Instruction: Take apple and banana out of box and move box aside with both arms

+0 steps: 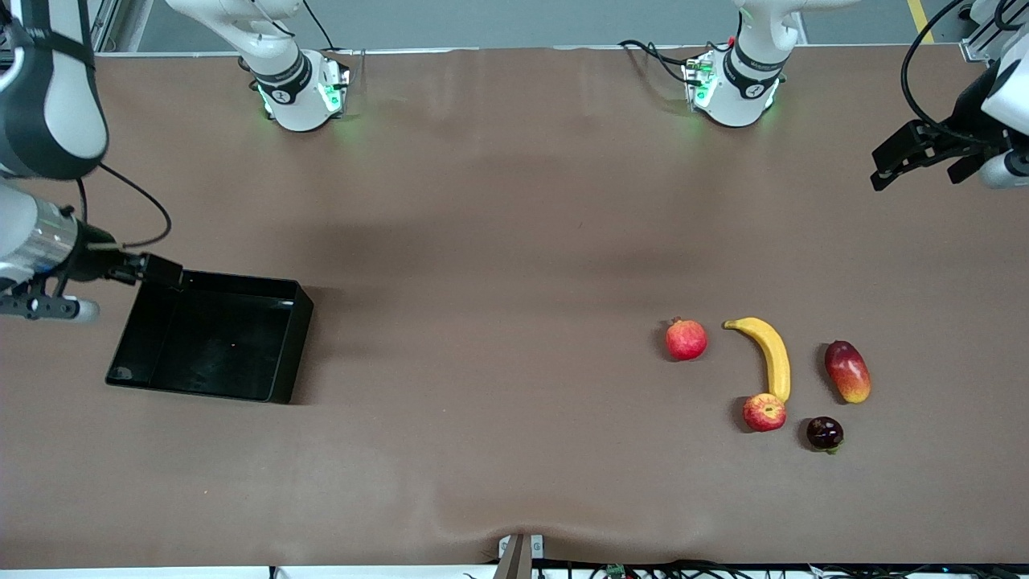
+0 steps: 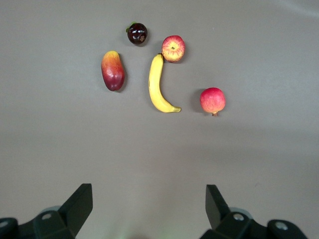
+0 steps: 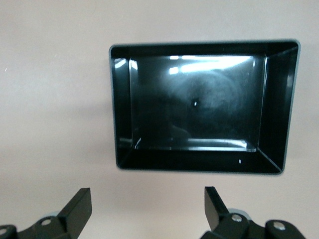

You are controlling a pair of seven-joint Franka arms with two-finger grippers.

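Black box (image 1: pixel 211 338) lies beside spread right pincer (image 1: pixel 157 271); left pincer (image 1: pixel 912 157) spread.

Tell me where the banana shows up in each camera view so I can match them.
Front view: the banana lies toward the left arm's end of the table, between the pomegranate and the mango.
Left wrist view: banana in the upper middle.
Right wrist view: not in it.
Shared landmark: the apple touching the banana's end.

White Franka arms with black joint bands, green-lit bases (image 1: pixel 301 96), black cables, black fingers (image 2: pixel 77 204).
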